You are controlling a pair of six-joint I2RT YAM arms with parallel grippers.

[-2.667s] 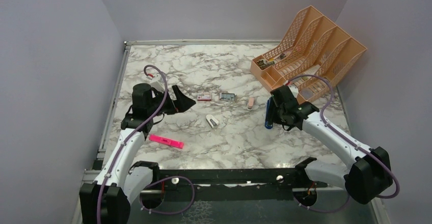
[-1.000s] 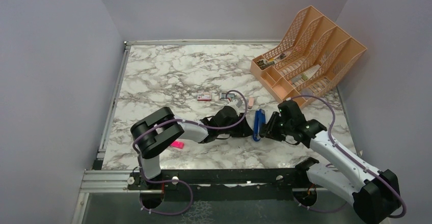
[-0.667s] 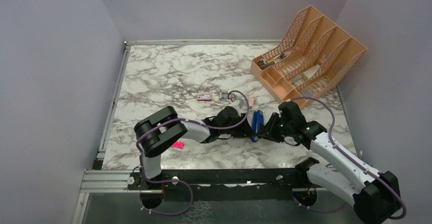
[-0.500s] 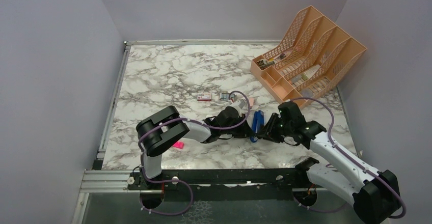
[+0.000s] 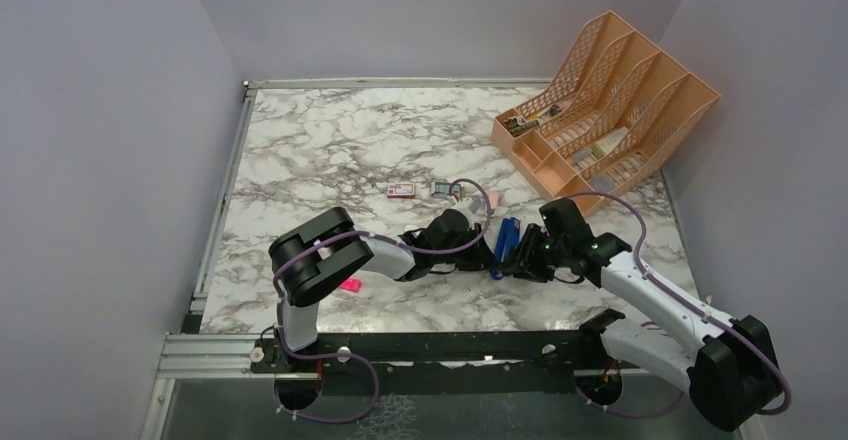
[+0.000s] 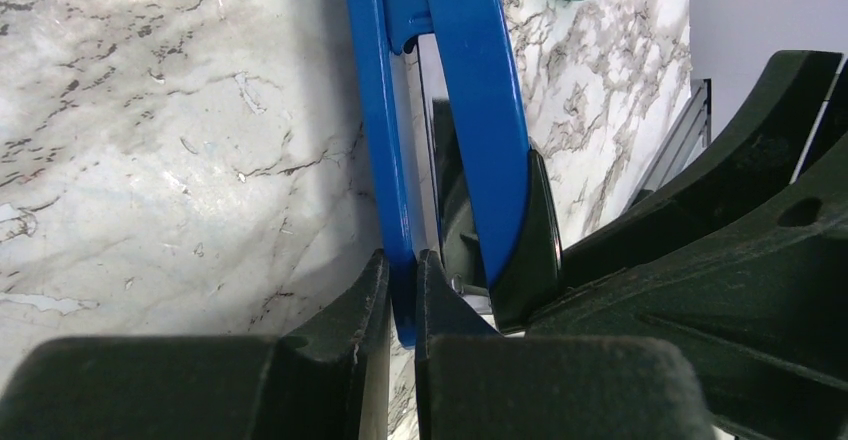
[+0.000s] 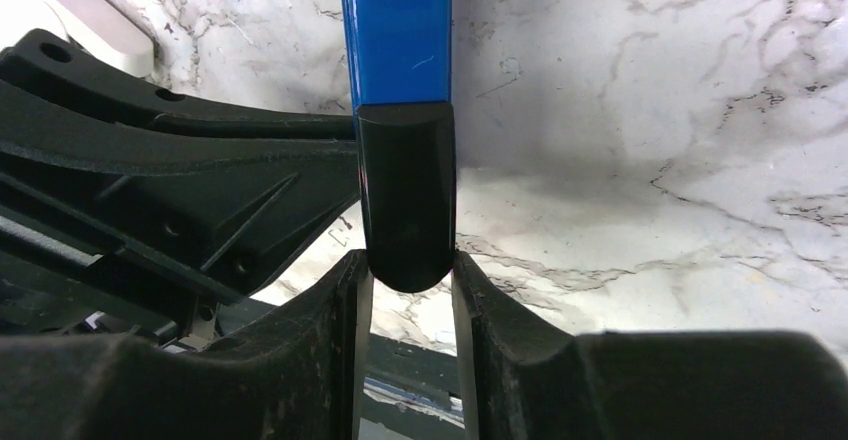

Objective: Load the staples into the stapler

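The blue stapler (image 5: 506, 239) lies tilted on the marble table (image 5: 330, 140) between my two grippers. In the left wrist view the stapler (image 6: 455, 110) is slightly parted, and my left gripper (image 6: 401, 265) is shut on the thin edge of its blue base. My right gripper (image 7: 406, 265) has the stapler's black front cap (image 7: 405, 200) between its fingers, both pressing its sides. From above, the left gripper (image 5: 486, 251) and right gripper (image 5: 521, 254) meet at the stapler's near end. The grey staples (image 5: 440, 189) lie beside a red-and-white box (image 5: 401, 190), partly behind the left arm's cable.
An orange mesh file organiser (image 5: 610, 90) stands at the back right. A pink highlighter (image 5: 348, 284) pokes out from under the left arm. A small pink item (image 5: 493, 200) lies just beyond the stapler. A raised metal rail runs along the table's left edge (image 5: 228, 190).
My left gripper has closed onto the stapler's base. The right arm and the stapler have shifted slightly left and the stapler has tilted.
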